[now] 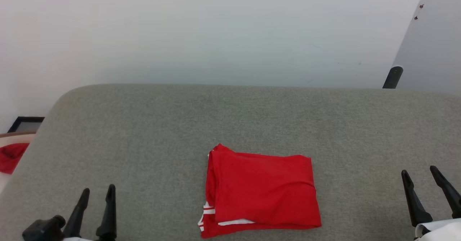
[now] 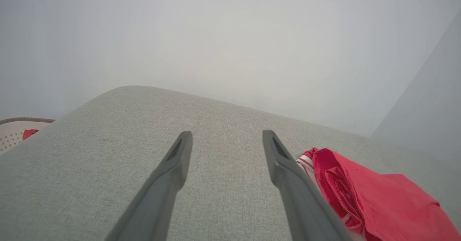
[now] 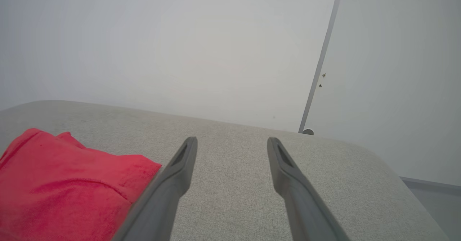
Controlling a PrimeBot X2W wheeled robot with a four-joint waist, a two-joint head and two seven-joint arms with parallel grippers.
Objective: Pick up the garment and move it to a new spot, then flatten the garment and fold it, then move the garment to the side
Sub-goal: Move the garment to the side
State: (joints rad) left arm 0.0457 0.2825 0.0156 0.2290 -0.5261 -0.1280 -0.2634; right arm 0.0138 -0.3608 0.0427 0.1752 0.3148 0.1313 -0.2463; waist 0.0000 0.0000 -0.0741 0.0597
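Hands are held open and empty on either side of the garment: the left hand (image 1: pixel 99 188) well to its left, the right hand (image 1: pixel 418 169) well to its right, with no cloth touched by either. The garment (image 1: pixel 261 192) is laid as a compact red rectangle on the grey worktop (image 1: pixel 144 125), so the pick-up, the flattening and the folding are judged done. The last shift to the side seems to be left, unless this spot is already counted as the side. White striped trim at the garment's near left corner is shown in the head view. The stacked layers of that left edge are seen close up in the left wrist view, while the garment's plain, smooth right side is given by the right wrist view.
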